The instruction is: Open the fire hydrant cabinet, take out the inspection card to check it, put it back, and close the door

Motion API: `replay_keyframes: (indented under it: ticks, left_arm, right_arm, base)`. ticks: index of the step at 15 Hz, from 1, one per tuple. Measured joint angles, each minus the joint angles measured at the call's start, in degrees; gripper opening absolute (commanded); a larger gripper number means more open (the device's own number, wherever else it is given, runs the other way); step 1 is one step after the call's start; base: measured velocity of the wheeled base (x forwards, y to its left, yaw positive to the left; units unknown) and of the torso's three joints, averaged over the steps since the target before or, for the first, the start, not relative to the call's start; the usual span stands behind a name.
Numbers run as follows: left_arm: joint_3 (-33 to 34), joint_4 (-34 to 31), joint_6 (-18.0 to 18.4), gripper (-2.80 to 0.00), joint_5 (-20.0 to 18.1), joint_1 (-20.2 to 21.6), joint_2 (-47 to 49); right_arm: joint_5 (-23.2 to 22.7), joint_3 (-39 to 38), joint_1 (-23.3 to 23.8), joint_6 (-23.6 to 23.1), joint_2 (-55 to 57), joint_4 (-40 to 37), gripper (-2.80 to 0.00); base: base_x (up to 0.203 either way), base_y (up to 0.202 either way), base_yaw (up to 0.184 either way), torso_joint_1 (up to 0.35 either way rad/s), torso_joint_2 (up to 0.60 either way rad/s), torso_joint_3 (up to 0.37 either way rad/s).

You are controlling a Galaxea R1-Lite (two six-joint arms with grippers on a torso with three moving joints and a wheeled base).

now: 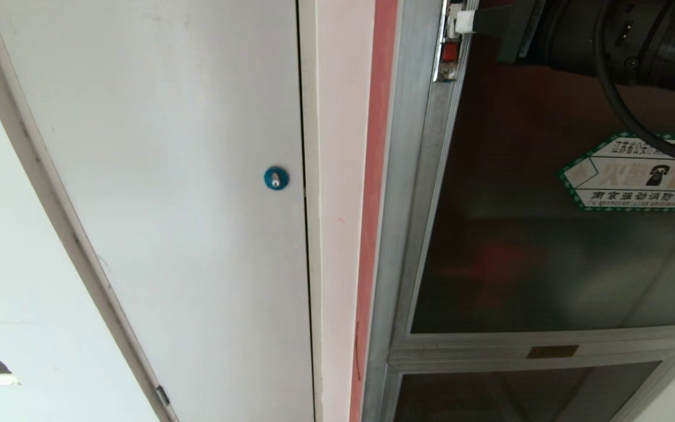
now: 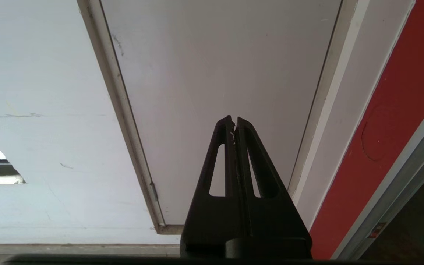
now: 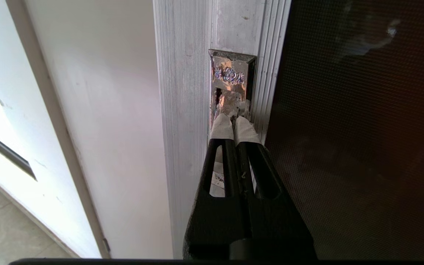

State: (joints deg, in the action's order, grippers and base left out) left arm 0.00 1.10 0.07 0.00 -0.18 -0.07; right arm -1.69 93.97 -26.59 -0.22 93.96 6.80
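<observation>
Black, white-tipped and pressed together with nothing between them, the two fingers of the right gripper [image 3: 234, 123] rest their tips on the one small metal latch plate [image 3: 230, 84] set in the silver aluminium frame of the fire hydrant cabinet [image 3: 182, 110]. Just beside it is the cabinet's dark tinted glass door [image 1: 548, 234], closed, bearing one green-bordered white hexagonal sticker [image 1: 636, 173]; a black cable of the right arm crosses in front of that sticker. One shorter glass panel [image 1: 519, 392] sits below. No inspection card shows. One plain white door [image 1: 185, 205] with one blue round lock [image 1: 276, 177] stands left of a red strip [image 1: 372, 176]. Parked, the left gripper [image 2: 234, 123] is closed and empty, pointing at that white door, well apart from the cabinet
</observation>
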Motion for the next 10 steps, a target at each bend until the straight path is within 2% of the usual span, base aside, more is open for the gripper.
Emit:
replay_keyframes:
  ticks: [6,10]
  left_arm:
    - [0.00,0.00,0.02,-2.80,0.00,0.00,0.00]
    - [0.00,0.02,0.01,-2.80,0.00,0.00,0.00]
  right_arm:
    - [2.04,0.22,-0.74,-0.89,0.58,-1.13,-2.80]
    - [4.44,0.46,-1.05,-3.36,1.26,-1.22,-2.80]
  base:
    - [0.000,0.000,0.000,0.000,0.00,0.000]
    - [0.000,0.000,0.000,0.000,0.00,0.000]
